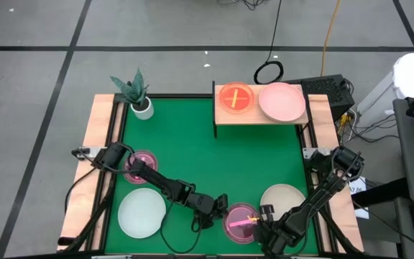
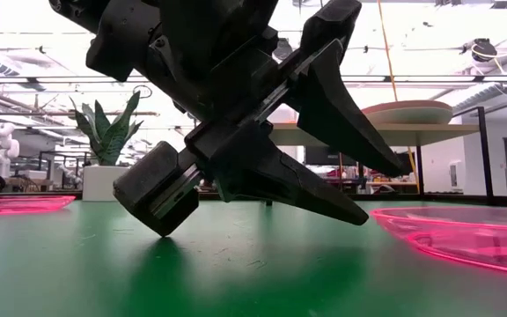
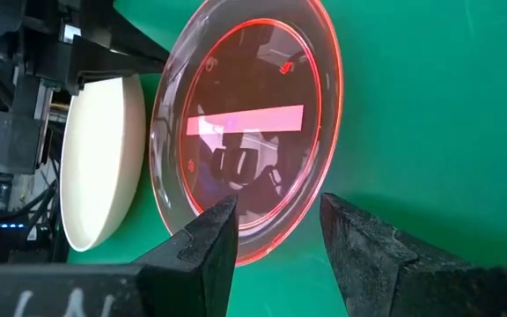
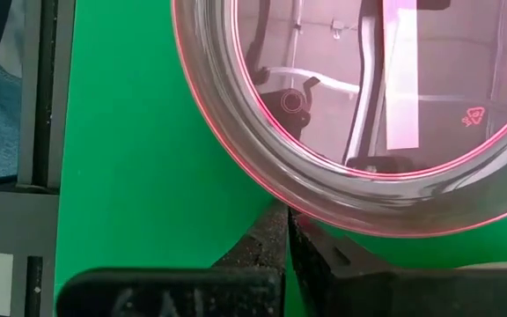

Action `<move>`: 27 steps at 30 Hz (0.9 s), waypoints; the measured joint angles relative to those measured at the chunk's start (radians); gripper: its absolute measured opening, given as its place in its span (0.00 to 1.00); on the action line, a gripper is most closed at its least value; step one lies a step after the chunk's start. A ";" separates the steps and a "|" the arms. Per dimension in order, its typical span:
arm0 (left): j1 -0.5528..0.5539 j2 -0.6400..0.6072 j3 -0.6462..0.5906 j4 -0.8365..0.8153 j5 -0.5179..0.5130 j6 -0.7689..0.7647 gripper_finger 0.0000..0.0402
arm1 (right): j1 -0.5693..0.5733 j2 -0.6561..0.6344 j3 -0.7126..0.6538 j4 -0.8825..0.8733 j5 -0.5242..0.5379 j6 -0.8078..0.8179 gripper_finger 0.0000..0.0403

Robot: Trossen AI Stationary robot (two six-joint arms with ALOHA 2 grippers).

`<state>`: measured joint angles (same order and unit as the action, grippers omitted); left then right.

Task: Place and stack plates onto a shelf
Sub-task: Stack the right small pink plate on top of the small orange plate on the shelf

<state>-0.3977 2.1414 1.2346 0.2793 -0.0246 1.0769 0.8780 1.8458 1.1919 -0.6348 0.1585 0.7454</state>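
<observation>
I see the shelf (image 1: 259, 115) at the far edge of the green bench (image 1: 192, 151), with an orange see-through plate (image 1: 236, 97) and a pink plate (image 1: 282, 101) side by side on its board. Well in front of the shelf, near the bench's front edge, lies a magenta see-through plate (image 1: 240, 221) with a stick-like mark.

My left claw (image 1: 214, 214) sits low at that plate's side, fingers (image 3: 202, 251) partly apart, their tips at the plate's rim but holding nothing. My right claw (image 1: 259, 224) is at the plate's opposite side, fingers pressed together; in the right wrist view their tips meet just at the rim (image 4: 341, 207), with nothing between them.

A beige plate (image 1: 284, 201) lies just beside the magenta one, on the side away from the left claw. A pale blue-green plate (image 1: 141, 212) rests farther along the front, and another magenta plate (image 1: 141, 166) lies partly under the left arm. A potted plant (image 1: 136, 93) stands beside the shelf at the bench's far corner.
</observation>
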 joint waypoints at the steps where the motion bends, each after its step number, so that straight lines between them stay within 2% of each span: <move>1: 0.000 0.000 0.000 0.000 0.001 0.002 0.42 | 0.000 0.000 0.000 0.001 0.004 -0.001 0.00; 12: 0.005 -0.001 0.001 -0.016 0.010 0.022 0.42 | -0.002 0.002 -0.001 0.019 0.051 -0.010 0.00; 27: 0.018 -0.001 0.000 -0.004 0.096 0.052 0.42 | -0.014 0.003 -0.002 0.036 0.080 -0.024 0.00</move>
<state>-0.3801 2.1407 1.2343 0.2757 0.0715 1.1288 0.8639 1.8484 1.1900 -0.5993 0.2386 0.7216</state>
